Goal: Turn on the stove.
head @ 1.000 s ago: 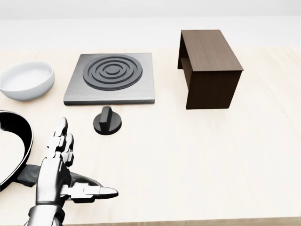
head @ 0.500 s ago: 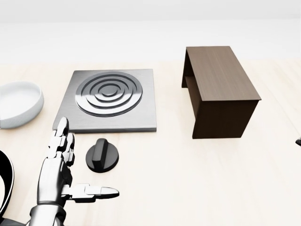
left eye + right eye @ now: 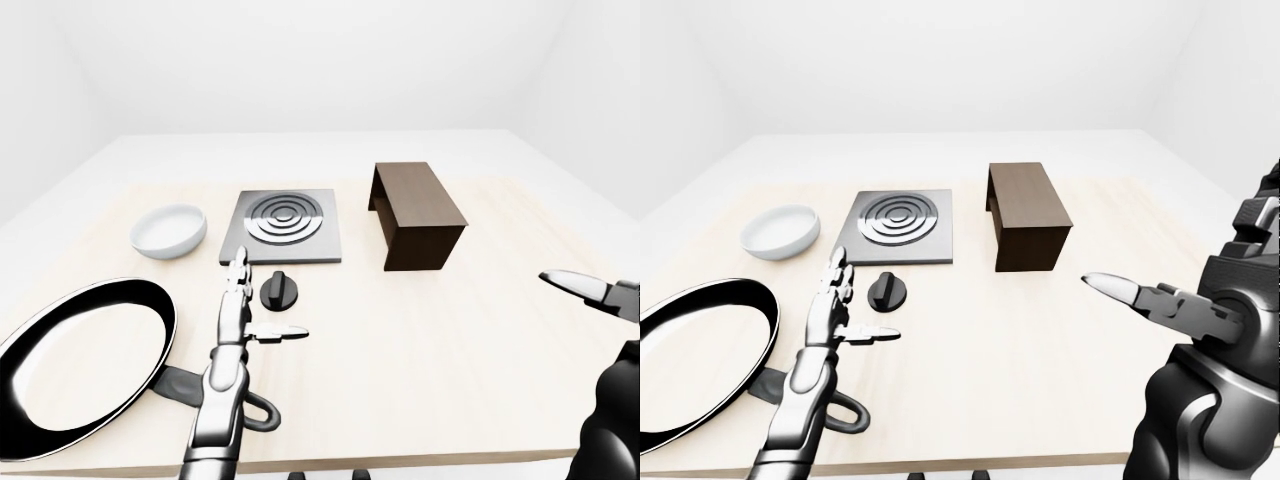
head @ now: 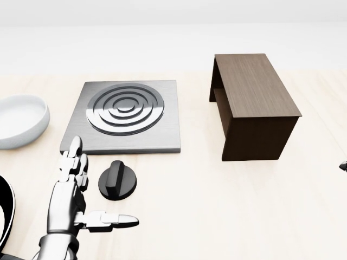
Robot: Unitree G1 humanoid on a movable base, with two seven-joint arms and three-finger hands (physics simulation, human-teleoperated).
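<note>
Head view showed your left hand (image 4: 73, 203) spread open, holding nothing, just left of the stove knob (image 4: 117, 180), which sat on the tabletop (image 4: 217, 206) below the stove (image 4: 126, 116); your right hand (image 3: 1160, 300) was open too.

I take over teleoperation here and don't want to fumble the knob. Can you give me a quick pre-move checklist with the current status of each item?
1. Left hand open, ready to grasp: ok, fingers spread, thumb out to the side.
2. Hand on the knob: not ok, the fingers stand just left of it in the head view, not touching.
3. Knob unobstructed: ok, nothing lies on it or against it.
4. Stove plate free: ok, no pan on it; the frying pan sits at lower left in the left-eye view.
5. Right hand out of the way: ok, far to the right.
6. Stove already on: cannot tell.
</note>
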